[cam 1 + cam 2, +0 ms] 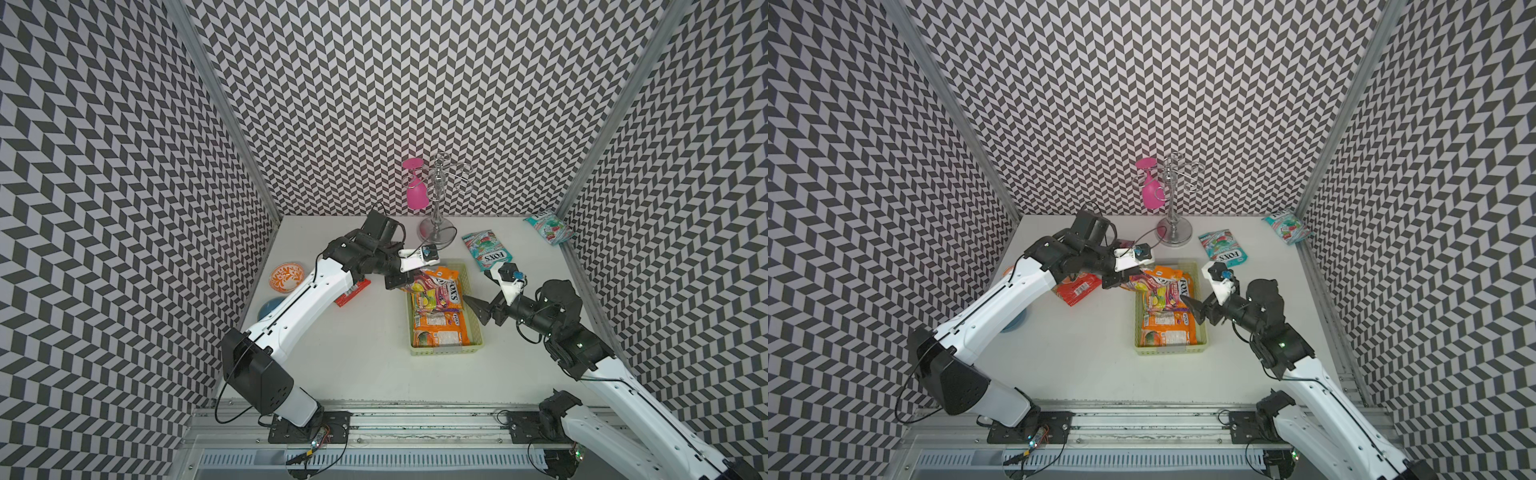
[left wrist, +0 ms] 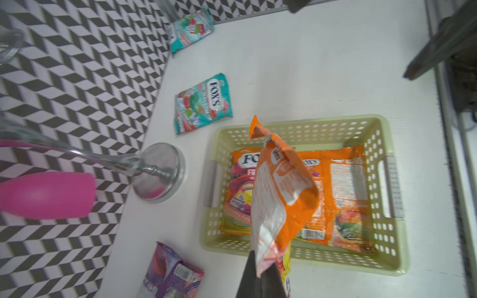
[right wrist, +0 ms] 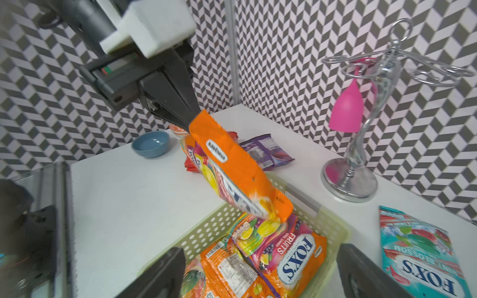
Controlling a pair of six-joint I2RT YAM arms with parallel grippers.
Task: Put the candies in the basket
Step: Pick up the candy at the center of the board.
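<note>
While the basket (image 1: 446,351) sat on the bench (image 1: 353,353) with candies (image 1: 440,328) inside, the right pincer (image 1: 476,309) stood wide apart beside it. The left pincer (image 3: 188,120) was clamped on an orange candy bag (image 3: 232,165) over its far end. A teal bag (image 1: 486,249) lay farther back.

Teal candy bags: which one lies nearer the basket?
The teal bag close beside the basket; the other teal bag lies away in the far corner.

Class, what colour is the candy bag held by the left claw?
The bag is mainly orange; the right wrist view shows it best.
</note>
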